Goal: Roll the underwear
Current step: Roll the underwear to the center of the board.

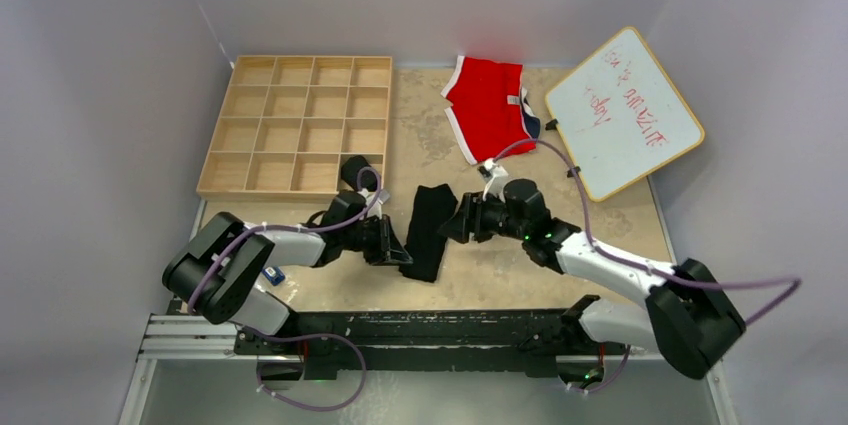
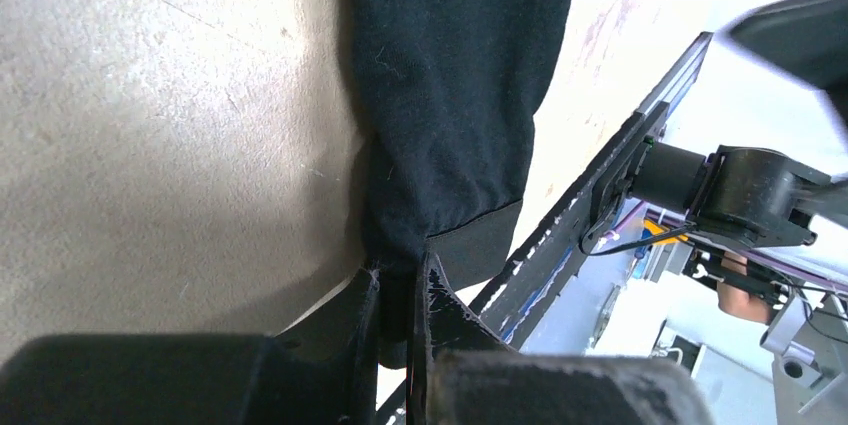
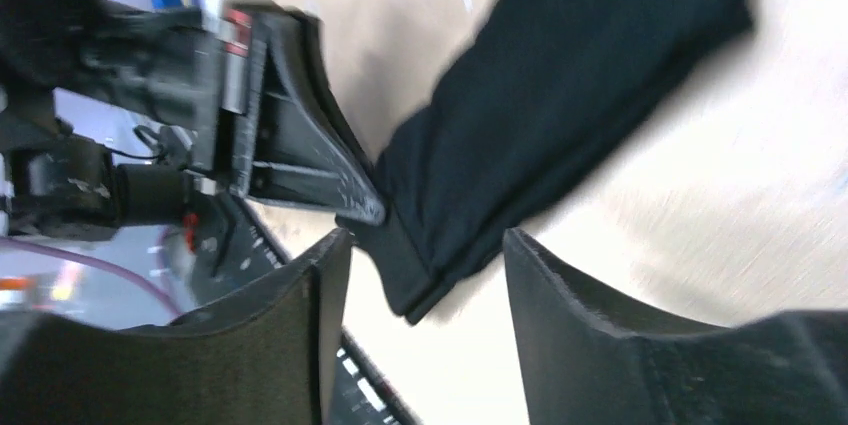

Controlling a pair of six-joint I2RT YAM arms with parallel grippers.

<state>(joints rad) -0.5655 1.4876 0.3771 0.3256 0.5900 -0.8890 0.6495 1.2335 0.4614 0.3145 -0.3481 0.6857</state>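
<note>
With the underwear [image 1: 430,230] lying as a folded strip at lower centre of the overhead view, my left gripper [image 2: 400,280] pinches its near hem tight and my right gripper [image 3: 425,245] hangs half-open, empty, so I judge rolling from that hem comes next.

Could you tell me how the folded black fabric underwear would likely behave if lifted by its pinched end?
Probably floppy: the folded black fabric underwear puckers where the left gripper pinches its banded end, so the rest would likely sag. It looks thin and light. Pushed, it would probably bunch on the matte table rather than slide.
</note>
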